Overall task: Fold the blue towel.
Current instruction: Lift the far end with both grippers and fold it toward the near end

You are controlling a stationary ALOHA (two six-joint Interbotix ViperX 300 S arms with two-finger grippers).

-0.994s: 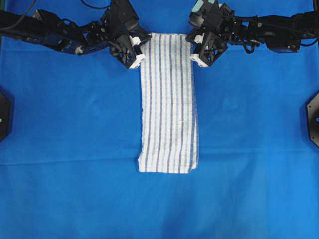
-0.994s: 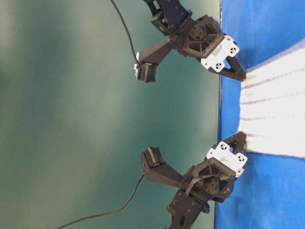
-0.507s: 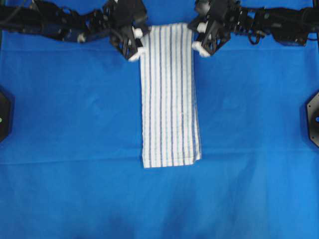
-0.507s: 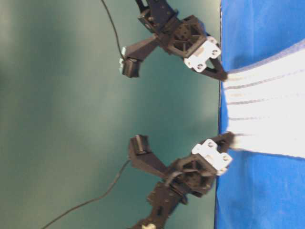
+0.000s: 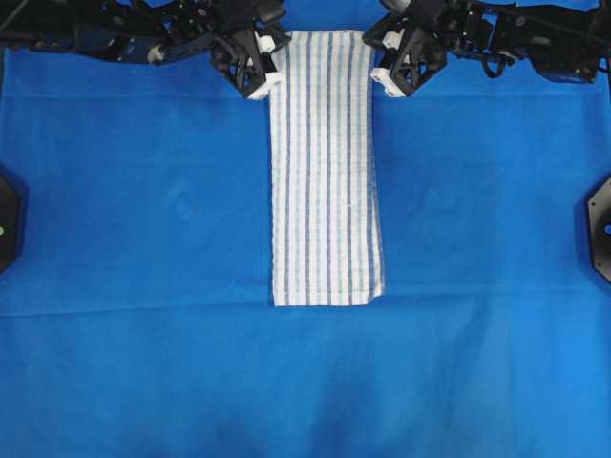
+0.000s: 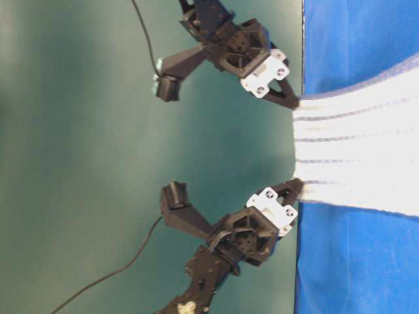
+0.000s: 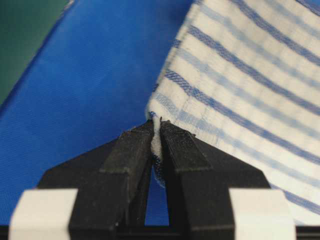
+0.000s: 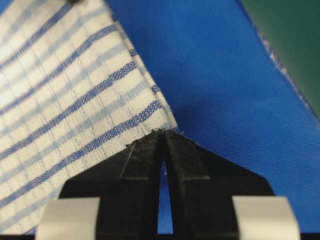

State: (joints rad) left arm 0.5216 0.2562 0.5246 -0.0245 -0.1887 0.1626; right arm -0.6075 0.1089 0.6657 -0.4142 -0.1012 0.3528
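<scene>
The blue towel, white with thin blue stripes, lies as a long narrow strip down the middle of the table, its far end lifted off the surface. At the far left corner my left gripper is shut on the towel, and a fold of cloth shows pinched between its fingertips. The far right corner is held by my right gripper, also shut, with the towel's corner caught at its tips. Between the two grips the far edge is pulled taut.
A plain blue covering spreads over the whole table. Black mounts sit at the left edge and the right edge. Beyond the far edge is a green surface; both grippers hang at that edge.
Both grippers have moved toward the far edge of the table with the towel corners in them. The towel's near end has slid the same way and the strip lies straighter.
</scene>
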